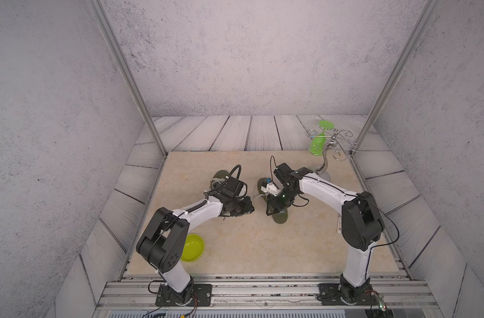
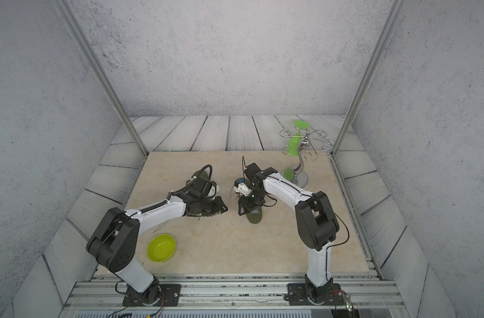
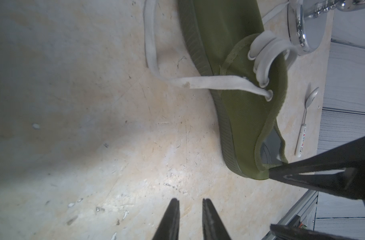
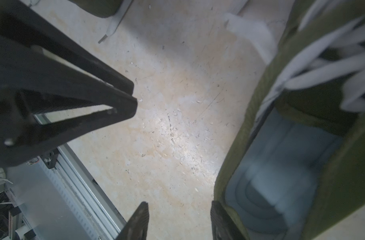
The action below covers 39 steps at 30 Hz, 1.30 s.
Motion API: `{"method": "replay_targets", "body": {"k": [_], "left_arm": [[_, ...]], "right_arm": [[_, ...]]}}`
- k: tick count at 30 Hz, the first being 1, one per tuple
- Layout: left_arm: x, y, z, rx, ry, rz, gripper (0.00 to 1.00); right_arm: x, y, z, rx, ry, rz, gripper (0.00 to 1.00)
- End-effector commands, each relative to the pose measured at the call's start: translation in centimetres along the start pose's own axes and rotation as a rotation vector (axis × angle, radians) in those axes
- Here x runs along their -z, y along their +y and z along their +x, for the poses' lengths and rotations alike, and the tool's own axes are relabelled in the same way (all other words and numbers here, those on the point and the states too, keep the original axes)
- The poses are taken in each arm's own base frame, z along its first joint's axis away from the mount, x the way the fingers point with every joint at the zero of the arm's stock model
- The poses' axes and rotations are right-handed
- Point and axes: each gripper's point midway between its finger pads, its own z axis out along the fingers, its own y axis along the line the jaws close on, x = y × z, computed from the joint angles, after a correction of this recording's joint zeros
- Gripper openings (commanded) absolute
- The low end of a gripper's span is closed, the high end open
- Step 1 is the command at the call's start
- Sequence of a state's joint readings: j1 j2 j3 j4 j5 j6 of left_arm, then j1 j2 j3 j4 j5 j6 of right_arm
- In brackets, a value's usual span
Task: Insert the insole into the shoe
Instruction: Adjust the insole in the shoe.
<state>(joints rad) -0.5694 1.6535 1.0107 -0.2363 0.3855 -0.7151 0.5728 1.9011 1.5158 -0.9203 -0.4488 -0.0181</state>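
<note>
An olive green shoe [image 1: 280, 217] [image 2: 254, 217] with white laces lies mid-table. A grey insole [image 4: 277, 176] [image 3: 270, 143] lies inside it, seen through the heel opening. My right gripper [image 4: 178, 204] [image 1: 274, 212] hovers at the heel, open, with bare table between its fingers. One of those fingers rests against the outside of the shoe's collar. My left gripper [image 3: 190, 200] [image 1: 249, 208] sits low over the table just left of the shoe. Its jaws stand a narrow gap apart with nothing between them. A second olive shoe [image 1: 220, 176] lies behind the left arm, mostly hidden.
A lime green bowl [image 1: 192, 247] sits front left by the left arm's base. A chrome glass stand [image 1: 325, 165] holding a green wine glass [image 1: 318, 143] is at the back right. A spoon [image 3: 304, 122] lies to the right of the shoe. A metal rail runs along the front edge.
</note>
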Motion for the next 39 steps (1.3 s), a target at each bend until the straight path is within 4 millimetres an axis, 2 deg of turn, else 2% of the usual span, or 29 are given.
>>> {"method": "replay_targets", "body": {"k": [1,5,8,10,13,21,24,26,32,39], "left_arm": [[0.7,-0.2,-0.5,-0.006,-0.019,0.0,0.24],[0.8,-0.2,-0.6,-0.007,-0.022,0.0,0.24],[0.7,-0.3,-0.6,-0.007,-0.021,0.001,0.24],[0.7,-0.3,-0.6,-0.008,-0.02,0.001,0.24],[0.6,-0.2,-0.6,-0.009,-0.016,0.001,0.24],[0.5,-0.1,-0.5,-0.011,-0.014,-0.002,0.24],[0.5,0.0,-0.5,-0.008,-0.013,-0.004,0.24],[0.6,0.0,-0.5,-0.011,-0.016,-0.008,0.24],[0.5,0.0,-0.6,-0.013,-0.015,-0.008,0.24],[0.6,0.1,-0.5,-0.011,-0.015,-0.009,0.24]], "right_arm": [[3.5,-0.2,-0.8,-0.026,-0.1,0.103,0.43],[5.4,-2.0,-2.2,-0.113,-0.202,0.239,0.28],[5.6,-3.1,-3.1,-0.187,-0.234,0.293,0.13],[5.3,-3.7,-3.5,-0.229,-0.242,0.315,0.06],[4.5,-4.4,-3.9,-0.268,-0.246,0.339,0.03],[2.4,-5.5,-5.0,-0.287,-0.235,0.369,0.01],[2.0,-5.7,-5.0,-0.276,-0.222,0.382,0.01],[2.5,-6.0,-4.8,-0.259,-0.22,0.425,0.04],[3.4,-7.8,-3.1,-0.198,-0.146,0.598,0.3],[1.7,-8.2,-2.1,-0.174,-0.086,0.592,0.42]]}}
